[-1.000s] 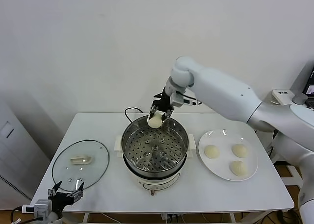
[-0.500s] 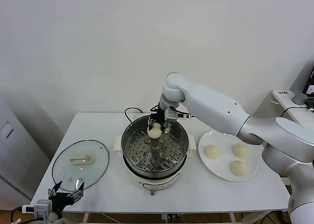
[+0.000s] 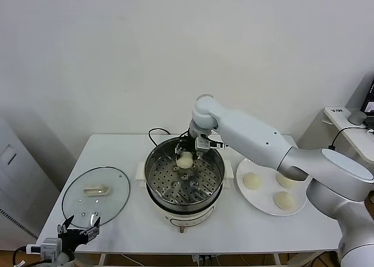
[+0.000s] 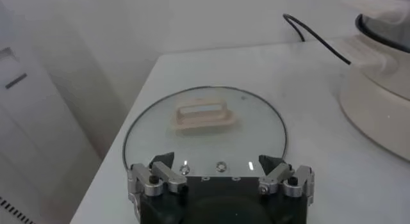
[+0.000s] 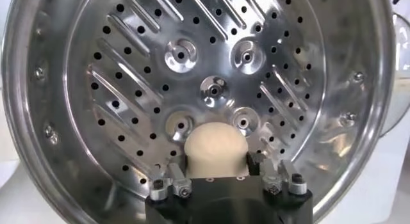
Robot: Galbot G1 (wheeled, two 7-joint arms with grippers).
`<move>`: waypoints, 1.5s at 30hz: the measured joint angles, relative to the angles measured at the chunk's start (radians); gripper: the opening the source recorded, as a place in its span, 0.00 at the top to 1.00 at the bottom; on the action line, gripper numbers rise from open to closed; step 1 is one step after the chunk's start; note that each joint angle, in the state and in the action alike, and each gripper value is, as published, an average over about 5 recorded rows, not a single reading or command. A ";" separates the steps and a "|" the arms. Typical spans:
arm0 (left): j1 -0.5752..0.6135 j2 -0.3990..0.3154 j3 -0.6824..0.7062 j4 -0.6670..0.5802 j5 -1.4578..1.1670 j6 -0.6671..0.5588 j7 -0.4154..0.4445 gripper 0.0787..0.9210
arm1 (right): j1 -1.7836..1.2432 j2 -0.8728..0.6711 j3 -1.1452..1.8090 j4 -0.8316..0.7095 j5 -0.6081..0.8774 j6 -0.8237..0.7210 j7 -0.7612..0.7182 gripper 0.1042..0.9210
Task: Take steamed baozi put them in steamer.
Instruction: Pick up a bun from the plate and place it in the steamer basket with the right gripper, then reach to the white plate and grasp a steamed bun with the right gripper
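One baozi (image 5: 214,148) between right end effector (image 5: 221,180) fingers, contact unclear.

Even, bright indoor light falls on the white surface (image 3: 117,156), casting only faint, soft shadows under the steamer (image 3: 184,177) and plate (image 3: 266,204). Bright reflections streak the steamer's polished wall and perforated tray (image 5: 211,84) in the right wrist view. Small glints dot the glass lid (image 4: 205,126); the left wrist view's near edge looks soft.
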State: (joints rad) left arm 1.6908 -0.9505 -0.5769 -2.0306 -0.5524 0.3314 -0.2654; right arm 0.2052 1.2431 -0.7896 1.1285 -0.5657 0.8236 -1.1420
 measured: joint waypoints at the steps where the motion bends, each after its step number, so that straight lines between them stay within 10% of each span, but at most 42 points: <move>1: 0.001 0.000 0.000 0.000 0.000 0.000 0.000 0.12 | 0.003 -0.003 -0.002 0.000 0.007 0.000 -0.001 0.18; 22: -0.002 0.000 0.005 -0.009 0.009 0.006 0.000 0.12 | 0.344 -0.236 -0.325 -0.040 0.645 -0.020 -0.117 0.12; 45: 0.000 -0.012 0.002 -0.014 0.011 0.013 -0.003 0.12 | 0.281 -0.432 -0.454 -0.120 0.862 -0.591 -0.083 0.12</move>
State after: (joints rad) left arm 1.6907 -0.9620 -0.5754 -2.0451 -0.5418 0.3442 -0.2683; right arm 0.4863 0.8110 -1.2438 1.0084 0.2962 0.2330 -1.2250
